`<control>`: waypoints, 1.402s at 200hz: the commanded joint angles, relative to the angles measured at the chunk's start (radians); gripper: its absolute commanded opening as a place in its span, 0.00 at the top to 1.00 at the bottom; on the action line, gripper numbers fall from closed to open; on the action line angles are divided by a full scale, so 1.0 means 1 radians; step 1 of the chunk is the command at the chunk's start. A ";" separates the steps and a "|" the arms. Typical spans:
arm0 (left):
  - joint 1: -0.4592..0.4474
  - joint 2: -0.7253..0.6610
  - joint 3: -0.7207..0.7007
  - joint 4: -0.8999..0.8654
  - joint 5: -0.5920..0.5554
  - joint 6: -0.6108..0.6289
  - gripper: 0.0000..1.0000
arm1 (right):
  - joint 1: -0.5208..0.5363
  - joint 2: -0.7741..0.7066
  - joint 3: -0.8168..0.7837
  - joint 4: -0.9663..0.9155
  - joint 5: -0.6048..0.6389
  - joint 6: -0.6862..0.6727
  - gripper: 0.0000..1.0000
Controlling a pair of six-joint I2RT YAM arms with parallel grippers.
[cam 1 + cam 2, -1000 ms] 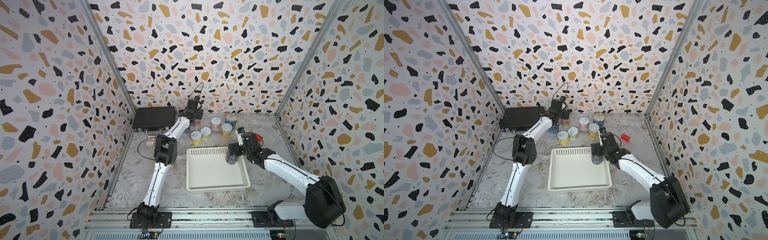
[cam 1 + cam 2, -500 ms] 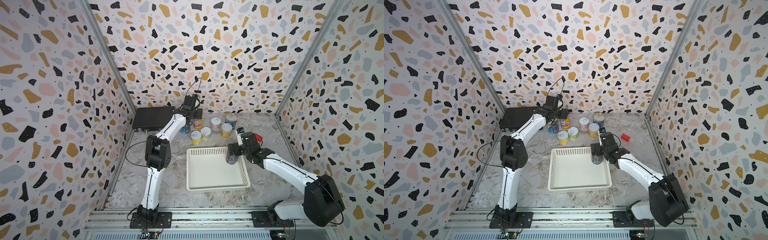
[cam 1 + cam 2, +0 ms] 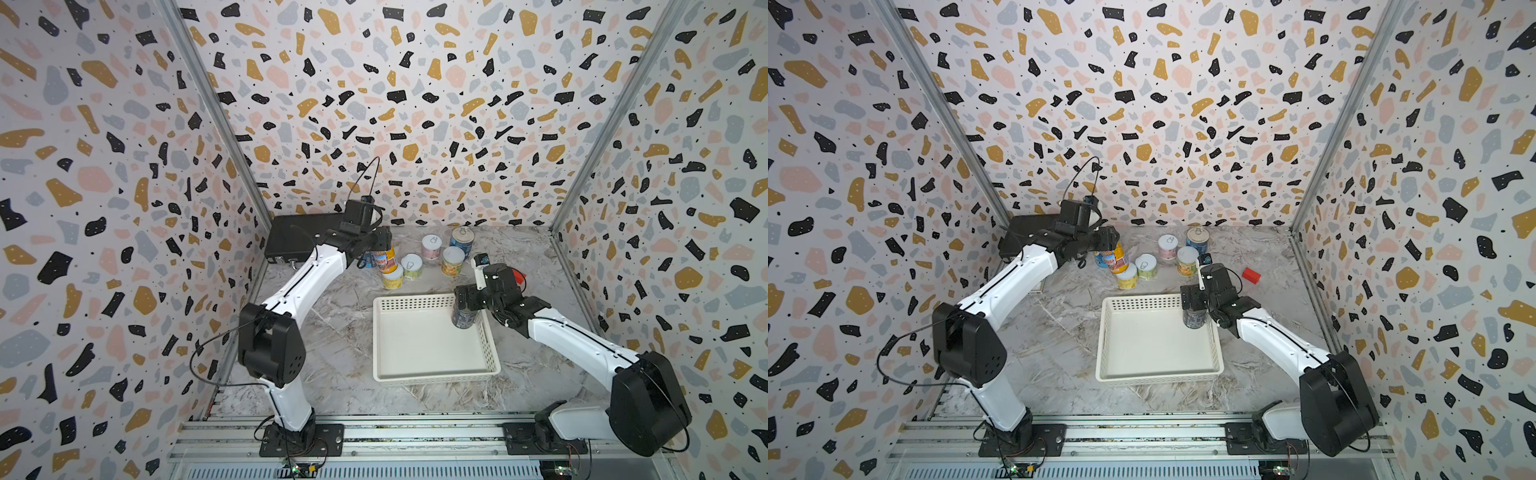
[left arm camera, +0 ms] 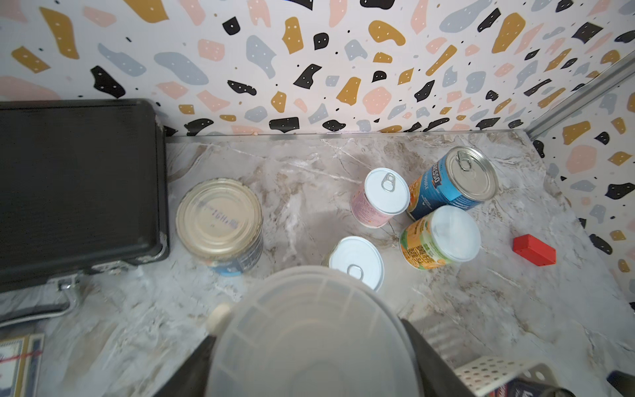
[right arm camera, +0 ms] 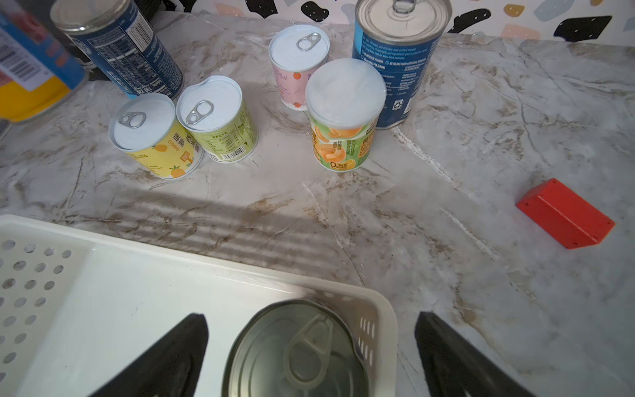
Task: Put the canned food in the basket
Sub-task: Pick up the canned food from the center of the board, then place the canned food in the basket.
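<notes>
My right jaws stand wide open, clear of the dark navy metal-topped can [image 5: 299,357] standing in the far right corner of the white perforated plastic basket [image 3: 434,376]. Beyond the basket's far rim, my left jaws clamp an orange-yellow, translucent-lidded can [image 3: 386,262] beside six more cans [image 3: 411,266] on the marbled surface [image 3: 332,332].

Dark can [image 3: 1195,319] in basket [image 3: 1158,376] corner
</notes>
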 commanded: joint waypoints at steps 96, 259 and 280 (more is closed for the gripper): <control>-0.012 -0.691 -0.447 -0.050 -0.027 -0.162 0.68 | 0.001 -0.113 -0.027 0.016 0.038 -0.015 0.00; -0.074 -0.911 -0.771 0.179 0.102 -0.137 0.73 | 0.001 -0.136 -0.042 0.035 0.032 -0.008 0.00; -0.093 -0.911 -0.771 0.173 0.086 -0.136 0.72 | 0.001 -0.138 -0.042 0.034 0.032 -0.007 0.00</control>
